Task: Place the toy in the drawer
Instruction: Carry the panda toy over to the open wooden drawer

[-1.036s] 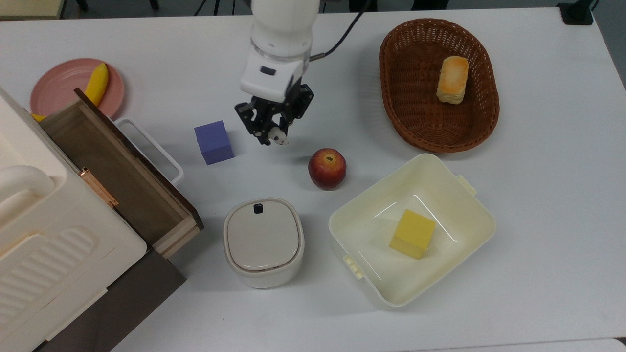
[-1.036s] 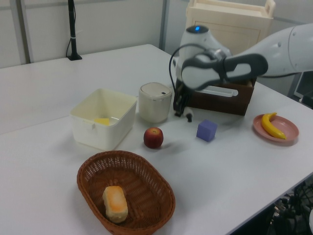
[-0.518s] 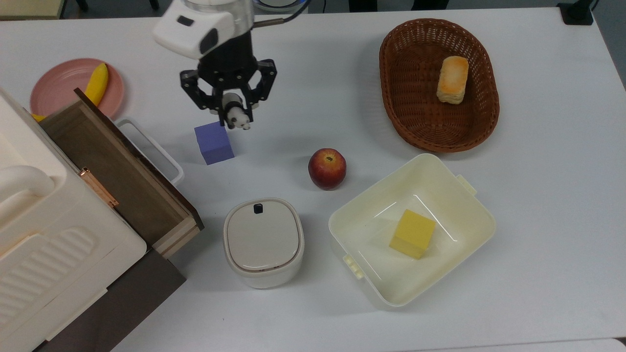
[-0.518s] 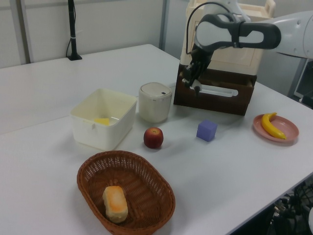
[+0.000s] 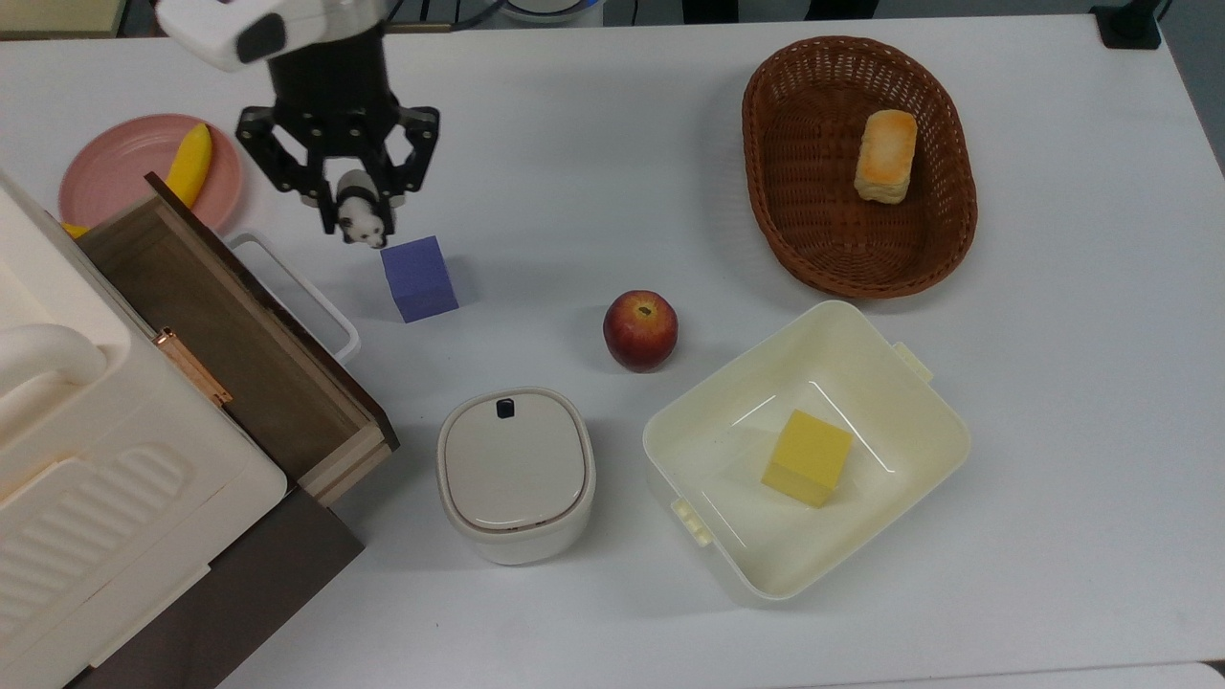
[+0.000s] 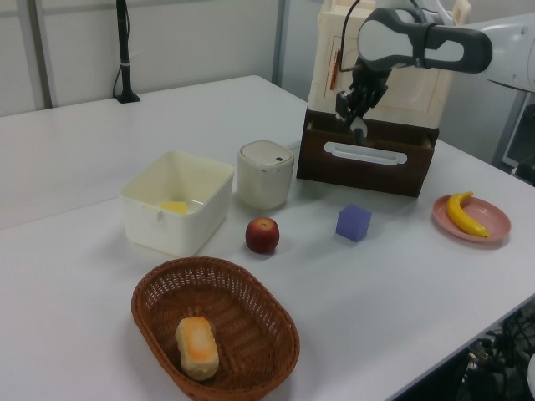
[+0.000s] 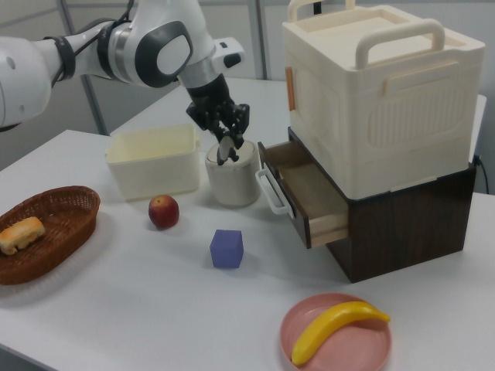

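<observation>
Gripper [image 5: 356, 212] fingers are closed onto the panda figurine [image 5: 361, 224], which hangs in the air clear of the white table [image 5: 593, 144]. In the top view the panda sits just off the open wooden drawer's [image 5: 230, 325] white loop handle [image 5: 297, 287], on the side away from the cabinet, and close to the purple cube [image 5: 418, 277]. In the right view the panda [image 7: 227, 149] is held above table level, beside the drawer's front [image 7: 272, 182]. The drawer's brown-grey inside holds nothing. The apple [image 5: 639, 330] lies well away from the drawer, beyond the cube.
</observation>
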